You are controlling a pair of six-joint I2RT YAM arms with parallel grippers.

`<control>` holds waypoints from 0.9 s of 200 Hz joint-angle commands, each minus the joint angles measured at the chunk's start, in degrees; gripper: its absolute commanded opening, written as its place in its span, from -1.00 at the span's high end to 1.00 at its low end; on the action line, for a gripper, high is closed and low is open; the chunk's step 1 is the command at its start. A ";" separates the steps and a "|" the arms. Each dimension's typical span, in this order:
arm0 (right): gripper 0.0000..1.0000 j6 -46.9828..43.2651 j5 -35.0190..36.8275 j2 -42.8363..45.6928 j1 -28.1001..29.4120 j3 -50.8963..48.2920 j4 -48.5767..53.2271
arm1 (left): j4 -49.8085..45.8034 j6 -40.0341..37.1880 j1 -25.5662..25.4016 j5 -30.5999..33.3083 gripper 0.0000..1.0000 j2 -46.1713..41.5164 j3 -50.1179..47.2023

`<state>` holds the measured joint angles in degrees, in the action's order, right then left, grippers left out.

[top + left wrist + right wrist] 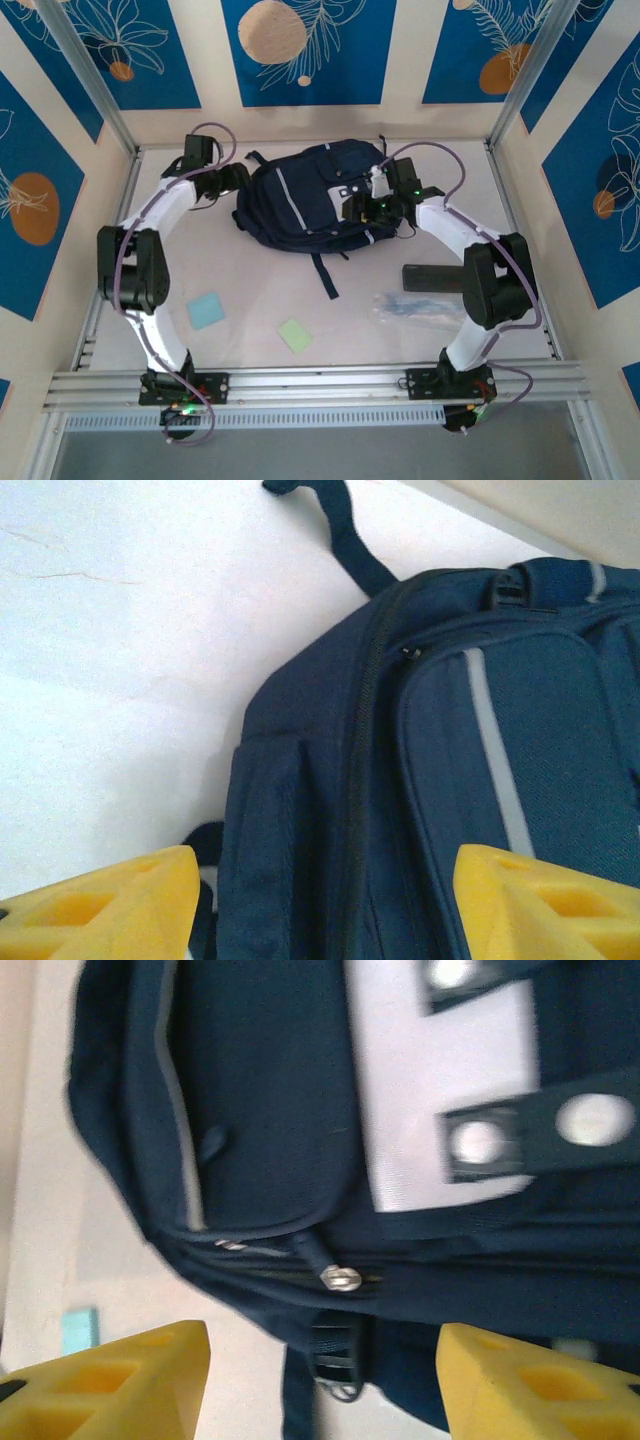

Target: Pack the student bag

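The right claw, fingers apart, hung over the bag's zip; the left claw, also apart, sat beside it.

Count on the surface: 1 student bag, at 12 o'clock. 2 flat squares: light blue square at 8 o'clock, pale green square at 6 o'clock. 1 flat dark case at 4 o'clock. 1 clear plastic packet just beside it, also 4 o'clock. 2 arms: left arm, right arm. 2 pincers: left pincer, right pincer, each with 2 yellow fingers. 3 pale round studs on the bag front.
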<state>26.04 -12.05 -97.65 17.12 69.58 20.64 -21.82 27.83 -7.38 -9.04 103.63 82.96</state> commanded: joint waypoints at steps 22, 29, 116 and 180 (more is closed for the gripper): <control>-0.15 9.54 4.05 -2.20 -1.68 0.25 -0.46 | 6.13 5.14 -5.74 -10.38 -0.35 -9.11 -11.38; -0.12 9.28 3.32 -2.72 -1.16 0.82 -1.83 | 9.35 7.41 -6.87 -11.95 -0.35 -9.80 -13.58; 0.11 4.32 6.44 -22.09 5.17 21.03 0.50 | 21.11 13.49 -17.93 -13.32 -0.27 -9.63 -23.28; 0.27 -0.27 12.23 -17.53 7.23 15.71 2.99 | 32.18 19.08 -20.50 -13.39 -0.18 -3.80 -24.91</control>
<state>30.09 -4.86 -120.60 23.11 90.85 21.76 5.50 44.84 -27.68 -22.92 97.91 58.92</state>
